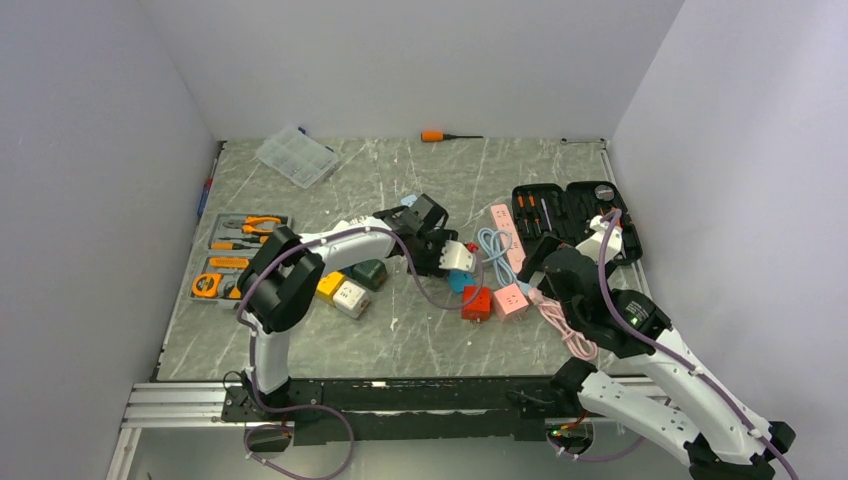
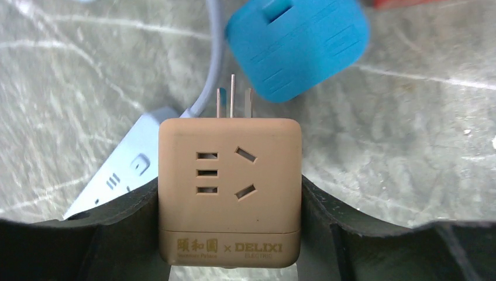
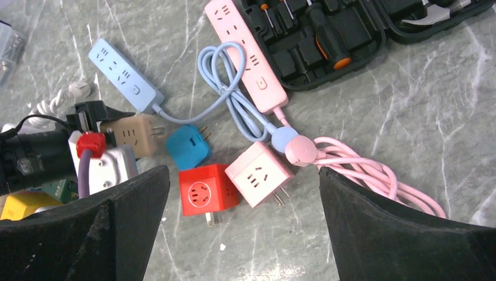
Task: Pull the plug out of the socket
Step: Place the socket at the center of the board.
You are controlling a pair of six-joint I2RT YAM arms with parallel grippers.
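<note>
Left gripper (image 2: 230,202) pinches the tan cube plug (image 2: 257,134) by its sides, prongs bare, pointing straight ahead at the blue socket cube (image 2: 298,47) lying just beyond on the bench (image 3: 409,117). Right gripper (image 3: 243,228) hangs spread wide, farther off.

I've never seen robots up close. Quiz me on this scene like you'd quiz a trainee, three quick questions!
1. True or false: the left tool grips a tan adapter with its prongs bare.
2. What lies just beyond those prongs? A) blue adapter B) yellow tape measure C) screwdriver
3. Fill in: the right tool, over the red cube and pink cube, has its jaws ____.
Key: 1 true; 2 A; 3 open.
</note>
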